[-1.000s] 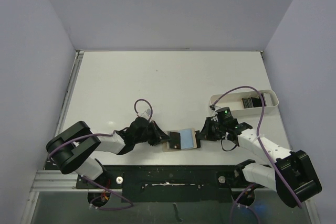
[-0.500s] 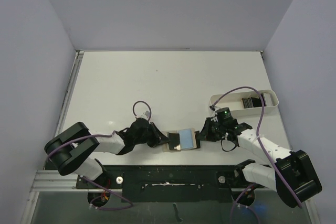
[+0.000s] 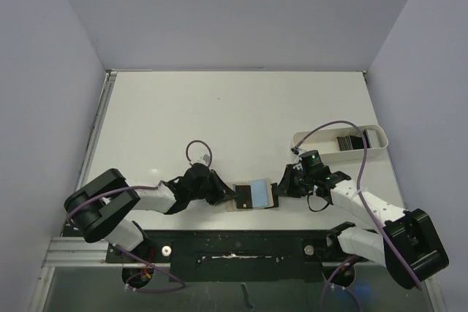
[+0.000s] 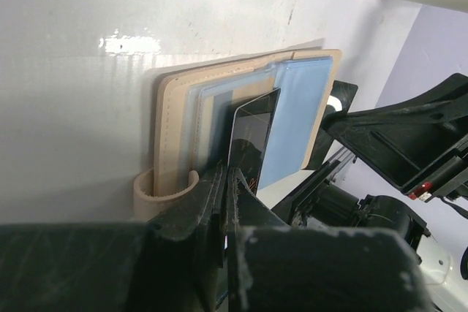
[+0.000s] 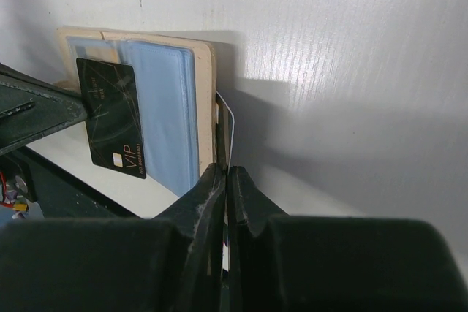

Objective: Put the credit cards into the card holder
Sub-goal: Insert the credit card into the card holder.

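The left end effector (image 4: pixel 225 180) pinches a credit card (image 4: pixel 252 133) lying over the open card holder (image 4: pixel 175 107) while the right end effector (image 5: pixel 223 177) clamps another card beside the holder's edge, so a skewed push may snag and buckle the card.

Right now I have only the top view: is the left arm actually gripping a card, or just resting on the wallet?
Observer: Gripping. In the left wrist view the left fingers are shut on the edge of a dark card that lies over the blue lining of the open wallet.
Reviewer: Anything printed on it?
Observer: Yes. The right wrist view shows gold "VIP" lettering near one end.
Reviewer: And the right arm?
Observer: The right fingers are shut on a thin flat piece, seen edge-on beside the wallet's edge. It looks like another card, but I cannot be sure.
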